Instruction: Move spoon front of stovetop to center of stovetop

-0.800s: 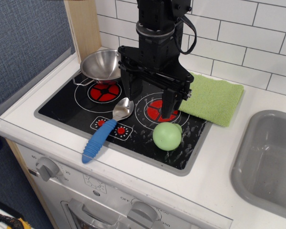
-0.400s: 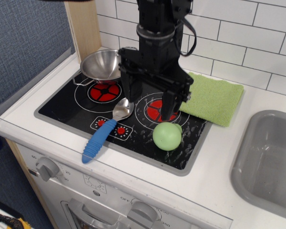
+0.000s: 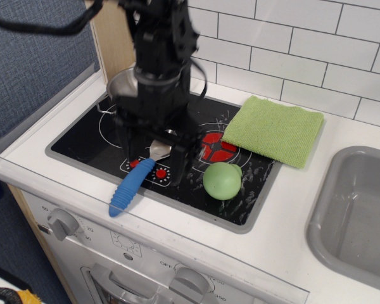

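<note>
Since a moment ago the gripper (image 3: pixel 154 166) has swung from over the right burner to the left-centre of the frame and dropped over the spoon (image 3: pixel 138 177), its fingers spread apart on either side of the silver bowl, so a grasp looks imminent. The spoon lies at the lower-left front edge of the stovetop (image 3: pixel 82 136), unmoved, blue handle pointing down-left. The arm hides most of the pot (image 3: pixel 117 85) and the left burner; finger-to-spoon contact cannot be judged.
</note>
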`<action>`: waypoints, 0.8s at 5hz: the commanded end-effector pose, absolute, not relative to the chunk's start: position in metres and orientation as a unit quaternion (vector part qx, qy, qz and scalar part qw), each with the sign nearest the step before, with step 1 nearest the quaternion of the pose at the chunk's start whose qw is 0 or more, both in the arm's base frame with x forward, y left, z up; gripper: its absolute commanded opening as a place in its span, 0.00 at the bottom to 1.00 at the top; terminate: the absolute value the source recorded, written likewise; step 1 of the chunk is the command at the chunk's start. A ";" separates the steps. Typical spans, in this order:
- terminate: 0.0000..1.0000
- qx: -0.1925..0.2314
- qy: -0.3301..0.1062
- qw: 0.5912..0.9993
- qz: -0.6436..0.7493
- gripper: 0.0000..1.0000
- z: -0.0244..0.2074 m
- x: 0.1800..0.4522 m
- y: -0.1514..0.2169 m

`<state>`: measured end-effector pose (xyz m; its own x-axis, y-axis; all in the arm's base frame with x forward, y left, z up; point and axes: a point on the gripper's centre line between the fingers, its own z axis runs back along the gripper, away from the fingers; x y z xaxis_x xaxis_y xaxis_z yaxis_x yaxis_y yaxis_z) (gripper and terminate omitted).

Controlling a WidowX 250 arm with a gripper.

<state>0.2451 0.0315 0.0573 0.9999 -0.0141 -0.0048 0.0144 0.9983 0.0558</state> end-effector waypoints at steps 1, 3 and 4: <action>0.00 0.029 0.017 0.999 0.027 1.00 0.029 0.240 0.049; 0.00 0.033 0.054 0.995 0.073 1.00 0.006 0.230 0.062; 0.00 0.033 0.052 0.996 0.070 1.00 0.006 0.231 0.060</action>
<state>0.2311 0.0591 0.0024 0.9834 0.1395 -0.1164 -0.1320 0.9888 0.0697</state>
